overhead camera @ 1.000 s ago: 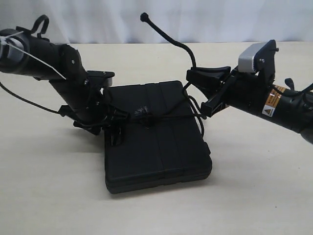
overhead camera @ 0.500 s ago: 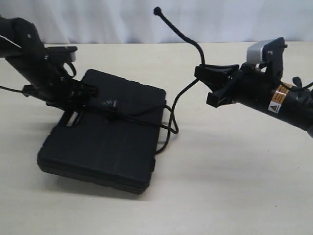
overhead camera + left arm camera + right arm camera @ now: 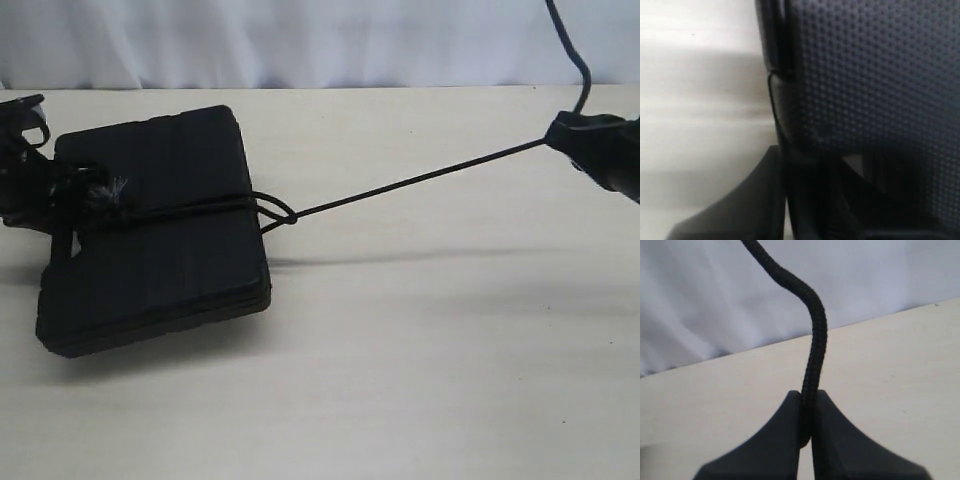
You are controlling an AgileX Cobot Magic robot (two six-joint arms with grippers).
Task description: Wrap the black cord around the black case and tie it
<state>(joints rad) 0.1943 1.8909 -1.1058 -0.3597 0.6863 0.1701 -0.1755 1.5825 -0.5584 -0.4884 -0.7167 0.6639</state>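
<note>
We see the black case [image 3: 160, 250] held tilted above the left part of the table, ribbed lid up. The black cord [image 3: 420, 180] crosses the lid in a band, with a frayed knot [image 3: 104, 190] near the case's left edge and a small loop [image 3: 280, 215] just off its right edge. From that loop the cord runs taut, clear of the surface, up toward the right.

The table [image 3: 430, 380] is pale cream, and the cord's thin shadow [image 3: 400, 258] lies across it. A white curtain [image 3: 300, 40] closes off the back.

The right gripper [image 3: 580, 135] hangs at the right edge of the exterior view, above the table and well apart from the case. Its jaws are pressed together on the cord, whose free length rises above them.

The left gripper [image 3: 35, 190] sits at the case's left edge, beside the knot, mostly out of frame. Its wrist view gives the case's dimpled surface, close and blurred, with the table at the left and the dark fingertips at the bottom; its jaws are slightly apart, most likely gripping something.
</note>
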